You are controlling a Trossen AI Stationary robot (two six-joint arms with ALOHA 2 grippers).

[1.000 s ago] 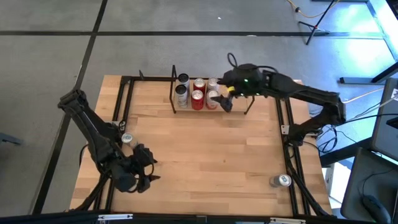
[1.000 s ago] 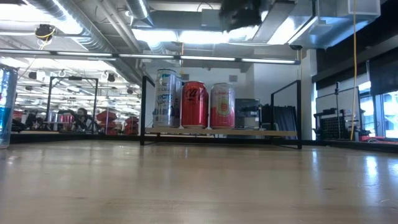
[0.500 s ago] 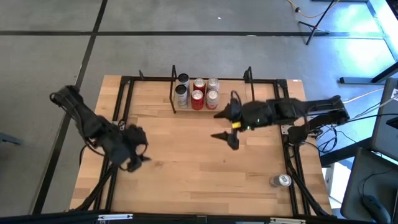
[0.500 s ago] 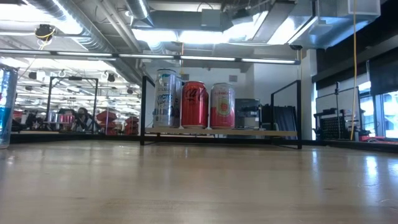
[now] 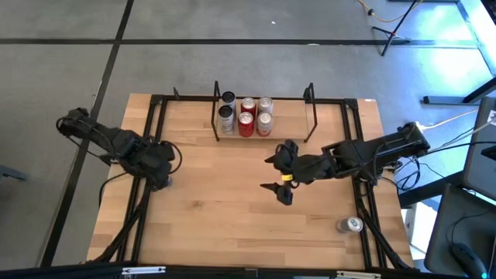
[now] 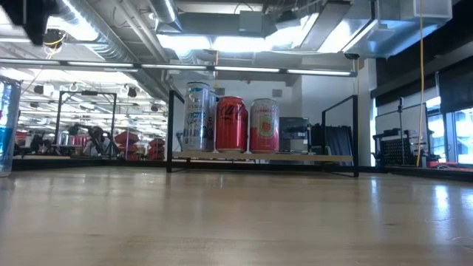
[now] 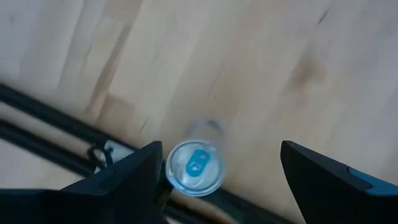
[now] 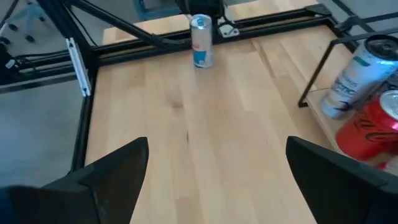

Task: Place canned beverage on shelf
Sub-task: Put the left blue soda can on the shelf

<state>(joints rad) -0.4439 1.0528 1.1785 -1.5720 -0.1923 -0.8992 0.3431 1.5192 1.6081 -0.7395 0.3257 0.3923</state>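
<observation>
The shelf (image 5: 291, 128) stands at the table's far middle, with several cans (image 5: 246, 116) upright on its wood board (image 6: 310, 157). A slim silver-and-blue can (image 7: 194, 168) stands upright by the left rail. It also shows in the right wrist view (image 8: 200, 40) and at the low view's left edge (image 6: 6, 125). My left gripper (image 5: 160, 169) hovers open above that can, which sits close to one finger (image 7: 221, 155). My right gripper (image 5: 277, 177) is open and empty over the table's middle, nearer than the shelf (image 8: 217, 146).
Another can (image 5: 350, 225) stands at the near right, beside the right black rail (image 5: 364, 194). Black rails (image 5: 147, 139) run along both table sides and the far edge. Bare wood lies between the shelf and the near edge (image 5: 232, 201).
My right gripper has drawn back from the shelf toward the near edge, staying open and empty, and now hangs over the table's middle. My left gripper has gone from the near left toward the far edge and now covers the can by the left rail.
</observation>
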